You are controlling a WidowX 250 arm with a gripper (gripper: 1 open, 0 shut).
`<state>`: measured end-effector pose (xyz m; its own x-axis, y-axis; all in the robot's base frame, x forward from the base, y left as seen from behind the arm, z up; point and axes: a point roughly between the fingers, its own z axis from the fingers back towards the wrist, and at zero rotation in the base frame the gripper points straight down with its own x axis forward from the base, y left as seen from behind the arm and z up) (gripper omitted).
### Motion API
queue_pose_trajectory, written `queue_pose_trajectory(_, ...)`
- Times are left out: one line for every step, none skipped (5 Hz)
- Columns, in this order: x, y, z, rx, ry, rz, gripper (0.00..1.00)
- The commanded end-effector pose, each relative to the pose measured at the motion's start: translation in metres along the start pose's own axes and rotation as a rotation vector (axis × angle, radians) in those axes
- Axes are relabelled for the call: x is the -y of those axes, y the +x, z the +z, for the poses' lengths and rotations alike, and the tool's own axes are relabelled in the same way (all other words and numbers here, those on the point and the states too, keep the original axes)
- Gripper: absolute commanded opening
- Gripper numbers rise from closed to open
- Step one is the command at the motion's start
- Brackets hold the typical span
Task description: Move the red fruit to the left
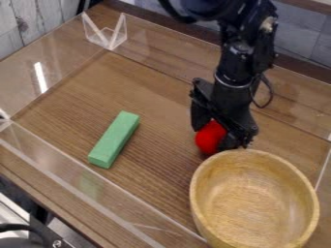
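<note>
The red fruit (207, 141) sits on the wooden surface (155, 92) just beyond the wooden bowl's (255, 201) far rim, well right of the green block (114, 139). The arm points straight down so the fingers (222, 125) straddle it, spread wide, gripping nothing; contact unclear.

The claw (223, 131) points straight down, jaws spread wide

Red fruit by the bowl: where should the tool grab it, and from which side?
Grip the red fruit across its round middle, coming straight down from above. The wooden bowl crowds its near side, so set the open tool fingers left and right, away from the rim.
</note>
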<state>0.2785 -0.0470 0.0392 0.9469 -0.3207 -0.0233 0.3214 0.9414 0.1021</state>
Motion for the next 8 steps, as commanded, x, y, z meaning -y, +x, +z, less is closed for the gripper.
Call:
queue_pose_trajectory(0.006, 0.012, 0.003, 0.029, 0.015, 0.015, 0.00)
queue_pose_trajectory(0.004, 0.006, 0.026, 0.078, 0.037, -0.007, 0.00)
queue_pose_trajectory(-0.002, 0.000, 0.047, 0.123, 0.058, -0.021, 0.00)
queue_pose_trajectory(-0.034, -0.004, 0.070, 0.135, 0.093, 0.084, 0.00)
queue_pose_trajectory(-0.075, -0.017, 0.076, 0.120, 0.114, 0.180, 0.00)
queue_pose_trajectory(-0.112, -0.041, 0.062, 0.095, 0.124, 0.212, 0.00)
queue_pose_trajectory(-0.148, -0.065, 0.046, 0.087, 0.133, 0.219, 0.00)
queue_pose_trajectory(-0.184, -0.079, 0.022, 0.074, 0.146, 0.270, 0.00)
